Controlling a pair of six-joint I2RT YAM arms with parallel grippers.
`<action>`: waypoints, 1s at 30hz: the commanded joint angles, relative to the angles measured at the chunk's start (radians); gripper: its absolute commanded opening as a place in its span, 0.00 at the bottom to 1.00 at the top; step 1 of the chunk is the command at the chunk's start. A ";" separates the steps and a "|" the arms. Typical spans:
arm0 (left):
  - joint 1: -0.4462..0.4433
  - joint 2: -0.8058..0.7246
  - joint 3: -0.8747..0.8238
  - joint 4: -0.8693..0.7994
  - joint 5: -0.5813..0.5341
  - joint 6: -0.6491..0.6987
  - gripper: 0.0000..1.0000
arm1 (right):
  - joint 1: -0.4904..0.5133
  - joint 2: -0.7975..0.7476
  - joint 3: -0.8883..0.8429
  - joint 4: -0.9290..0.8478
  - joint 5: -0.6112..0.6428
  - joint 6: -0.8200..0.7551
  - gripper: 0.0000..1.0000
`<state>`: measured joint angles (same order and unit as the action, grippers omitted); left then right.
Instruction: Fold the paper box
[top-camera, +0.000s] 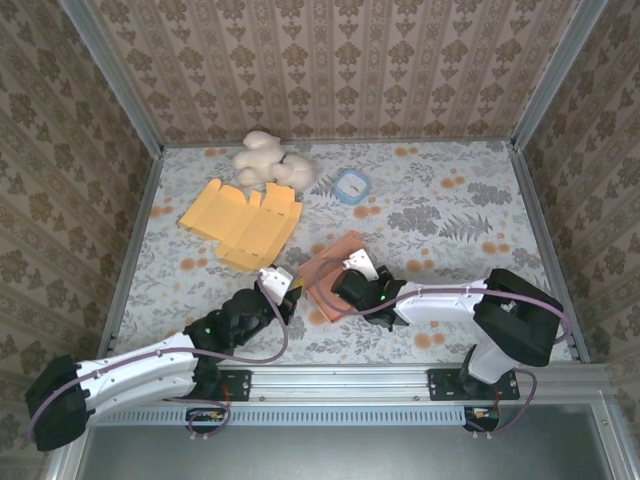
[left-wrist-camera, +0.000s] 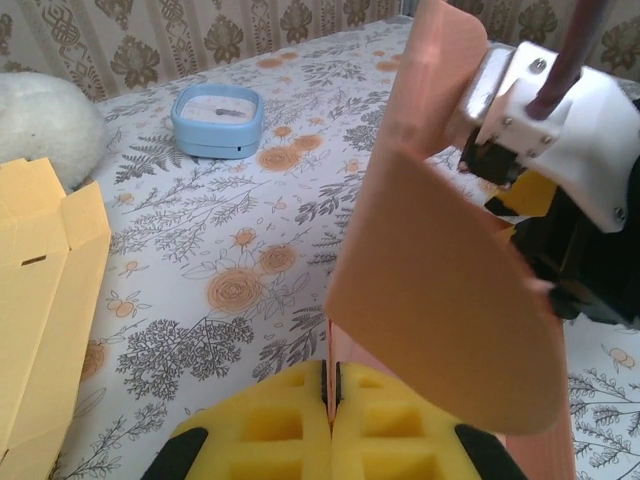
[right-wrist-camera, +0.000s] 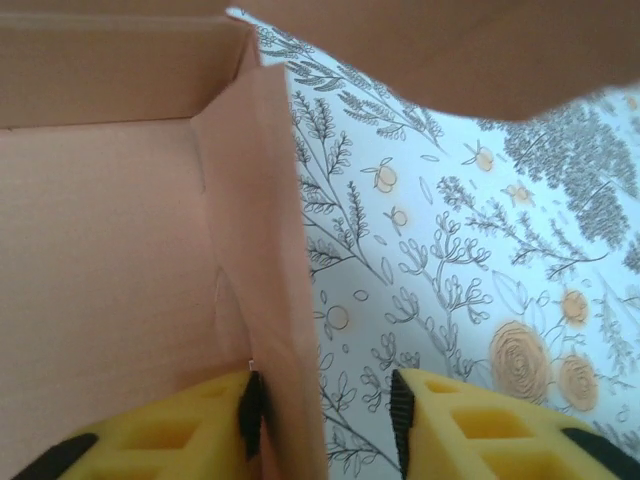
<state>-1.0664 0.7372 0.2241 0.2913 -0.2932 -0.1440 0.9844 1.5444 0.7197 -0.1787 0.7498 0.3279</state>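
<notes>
1. L gripper (left-wrist-camera: 331, 388): nearest the front edge, approx 9 o'clock of paper box (left-wrist-camera: 440, 300) in top view. Yellow pads pressed together, clamped on thin lower edge of a box panel.
2. R gripper (right-wrist-camera: 325, 400): approx 3 o'clock of box. Pads apart. Box side wall stands between them, against the pad on the wrist view's left, w/ open gap to the other pad.
3. Paper box: salmon card, partly formed, walls upright, one flap curving over the top. Sits on table (top-camera: 450, 220) at front-centre, betw. both grippers.
4. Yellow carton blank (top-camera: 245, 222): lying flat at 10 o'clock from box, near but apart.
5. Blue case (top-camera: 352, 186): small, rounded corners, 12 o'clock from box, well apart.
6. White plush (top-camera: 265, 160): 11 o'clock, farthest back by rear wall, just beyond yellow blank. Contact w/ blank: cannot tell.
</notes>
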 joint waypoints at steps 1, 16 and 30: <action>0.000 -0.015 0.021 -0.009 -0.032 -0.013 0.00 | -0.007 -0.066 -0.019 0.039 -0.091 -0.035 0.46; 0.009 0.022 -0.004 0.062 -0.011 0.037 0.00 | -0.007 -0.510 -0.127 -0.021 -0.326 -0.004 0.60; 0.065 0.035 -0.036 0.189 0.072 0.182 0.00 | -0.251 -0.849 -0.148 -0.267 -0.332 -0.008 0.64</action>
<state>-1.0279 0.7818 0.2070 0.4122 -0.2600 -0.0185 0.8070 0.6994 0.5930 -0.3767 0.4500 0.3199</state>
